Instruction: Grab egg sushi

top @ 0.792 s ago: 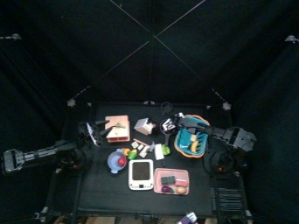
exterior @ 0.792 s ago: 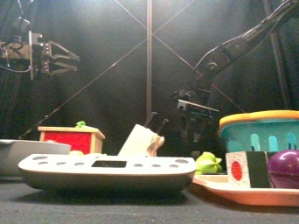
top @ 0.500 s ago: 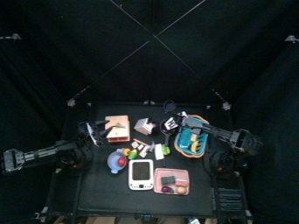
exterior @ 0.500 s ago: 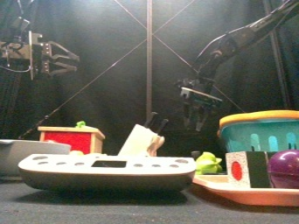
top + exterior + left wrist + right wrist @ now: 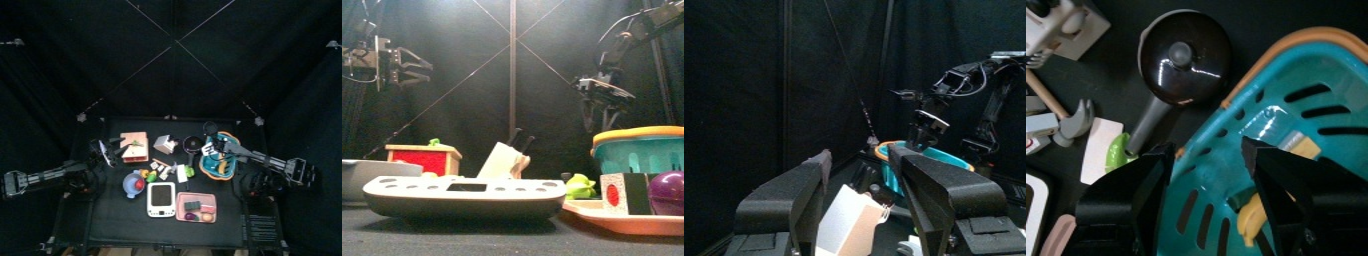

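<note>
A teal basket with an orange rim (image 5: 227, 152) stands at the right of the table and shows in the front view (image 5: 647, 152). In the right wrist view a pale yellow piece (image 5: 1295, 146), perhaps the egg sushi, lies inside the basket (image 5: 1247, 95) beside an orange-yellow piece (image 5: 1256, 215). My right gripper (image 5: 1213, 165) is open and empty, hanging above the basket's rim (image 5: 604, 92) (image 5: 213, 145). My left gripper (image 5: 865, 165) is open and empty, raised high at the table's left (image 5: 396, 65) (image 5: 99, 152).
A black pan (image 5: 1184, 58) lies beside the basket. A white toy cooktop or scale sits at the front, a pink tray (image 5: 629, 218) with a purple toy at the front right. A red wooden box (image 5: 425, 158), a white wedge (image 5: 502, 162) and a green toy (image 5: 580, 185) stand mid-table.
My right gripper has risen and moved right, from beside the basket to above its rim. The left arm has not moved.
</note>
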You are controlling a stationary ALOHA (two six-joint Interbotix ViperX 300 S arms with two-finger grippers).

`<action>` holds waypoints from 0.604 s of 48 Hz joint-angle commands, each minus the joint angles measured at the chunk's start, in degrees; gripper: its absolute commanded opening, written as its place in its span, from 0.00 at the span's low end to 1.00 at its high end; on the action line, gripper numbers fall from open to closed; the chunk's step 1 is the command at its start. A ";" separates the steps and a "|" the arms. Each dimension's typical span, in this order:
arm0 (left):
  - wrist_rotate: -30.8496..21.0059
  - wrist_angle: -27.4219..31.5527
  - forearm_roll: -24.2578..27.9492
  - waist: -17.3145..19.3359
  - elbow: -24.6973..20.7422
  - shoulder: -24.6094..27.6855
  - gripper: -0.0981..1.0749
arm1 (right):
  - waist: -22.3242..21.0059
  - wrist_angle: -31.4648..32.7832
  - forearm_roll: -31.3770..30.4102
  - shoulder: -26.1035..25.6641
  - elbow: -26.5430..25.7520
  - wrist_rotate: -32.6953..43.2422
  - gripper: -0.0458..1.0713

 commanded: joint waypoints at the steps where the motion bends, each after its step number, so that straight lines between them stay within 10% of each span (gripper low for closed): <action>1: 0.09 -0.18 0.18 -0.09 -0.88 0.09 0.82 | -0.62 0.18 -0.09 -4.39 2.90 2.64 0.84; 29: 0.18 -0.18 0.18 -0.09 -1.14 0.18 0.82 | -5.19 0.18 1.67 -4.39 11.43 5.54 0.84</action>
